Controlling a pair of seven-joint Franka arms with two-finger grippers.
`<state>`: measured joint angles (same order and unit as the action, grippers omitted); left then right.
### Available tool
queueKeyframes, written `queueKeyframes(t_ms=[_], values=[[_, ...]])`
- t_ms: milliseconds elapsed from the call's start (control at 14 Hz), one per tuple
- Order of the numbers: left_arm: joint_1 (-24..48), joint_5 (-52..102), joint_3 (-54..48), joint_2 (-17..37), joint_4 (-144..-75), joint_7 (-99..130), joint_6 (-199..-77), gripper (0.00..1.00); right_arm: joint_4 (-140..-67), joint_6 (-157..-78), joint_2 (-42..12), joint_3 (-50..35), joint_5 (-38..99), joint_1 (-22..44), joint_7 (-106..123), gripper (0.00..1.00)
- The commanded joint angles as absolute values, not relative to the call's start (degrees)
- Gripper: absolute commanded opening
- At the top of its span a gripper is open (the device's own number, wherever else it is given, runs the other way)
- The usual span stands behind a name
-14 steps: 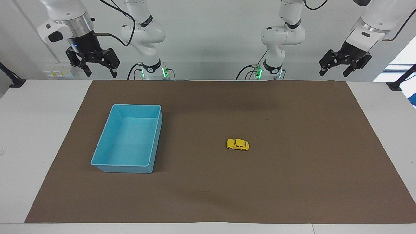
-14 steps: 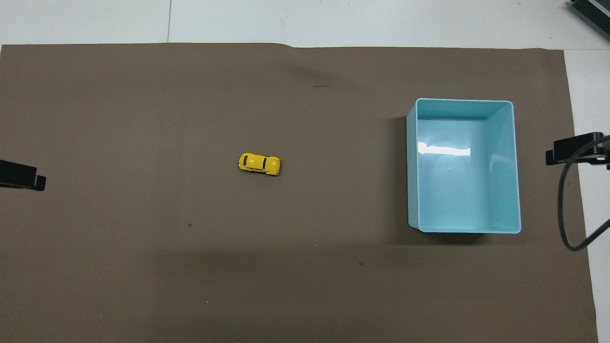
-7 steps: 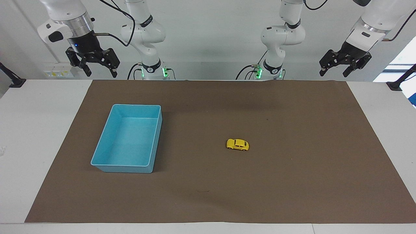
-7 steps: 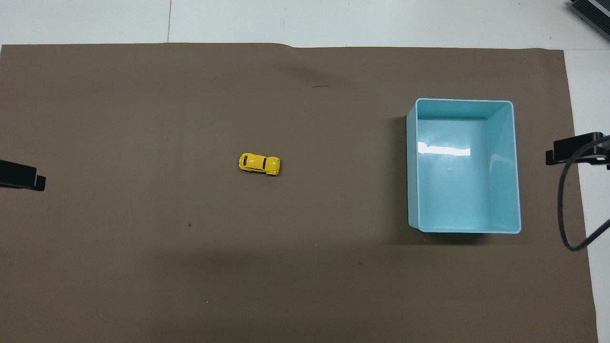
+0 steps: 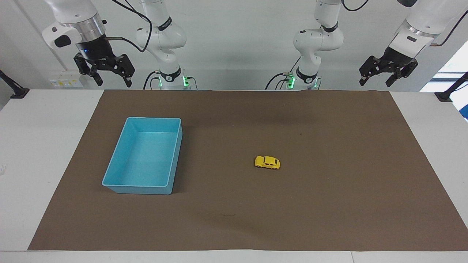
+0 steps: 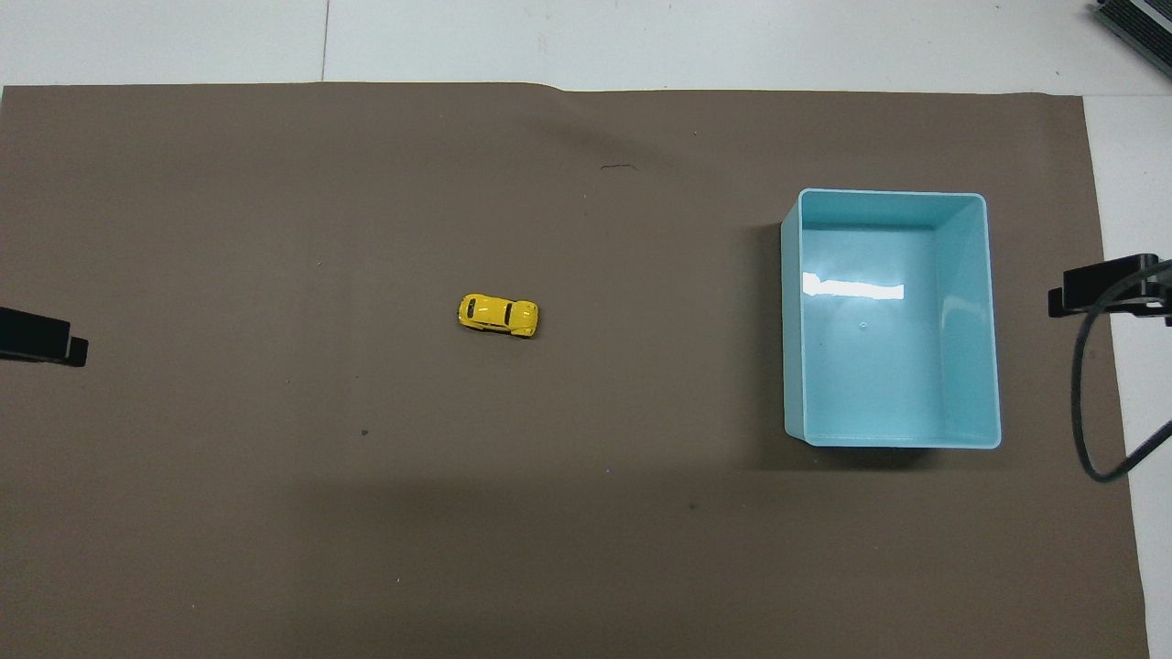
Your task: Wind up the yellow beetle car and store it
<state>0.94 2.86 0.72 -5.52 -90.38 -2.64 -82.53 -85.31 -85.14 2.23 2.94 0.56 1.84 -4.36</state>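
The yellow beetle car [image 5: 267,162] stands on its wheels near the middle of the brown mat; it also shows in the overhead view [image 6: 498,315]. The blue bin [image 5: 126,182] sits empty toward the right arm's end of the table, also in the overhead view [image 6: 793,320]. My right gripper [image 5: 111,81] is open and raised high at its end of the table, about midway along the mat's edge. My left gripper [image 5: 376,81] is open and raised high at the other end. Both arms wait, far from the car.
The brown mat [image 5: 329,219] covers most of the white table [image 5: 36,146]. Black clamp mounts stand at the table's corners near the robots [image 5: 448,95]. In the overhead view only a fingertip of each gripper shows, at the side edges [image 6: 37,337].
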Motion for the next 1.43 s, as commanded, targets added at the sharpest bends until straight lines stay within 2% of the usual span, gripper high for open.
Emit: queueKeyframes(t_ms=[0, 570, 1354], values=[[0.79, 1.85, 0.53, -6.42, -90.97, -2.29, -82.62, 1.0, -85.61, -84.99, 2.81, 2.72, 1.41, 1.23, -4.57, 1.0], [1.14, 1.93, 0.44, -6.15, -91.49, -0.1, -86.3, 1.0, -85.61, -84.99, 2.81, 2.72, 1.41, 1.23, -4.57, 1.0], [9.22, 2.99, 0.17, 0.7, -92.81, 38.71, -94.82, 1.0, -85.61, -84.99, 2.81, 2.72, 1.41, 1.23, -4.57, 1.0]])
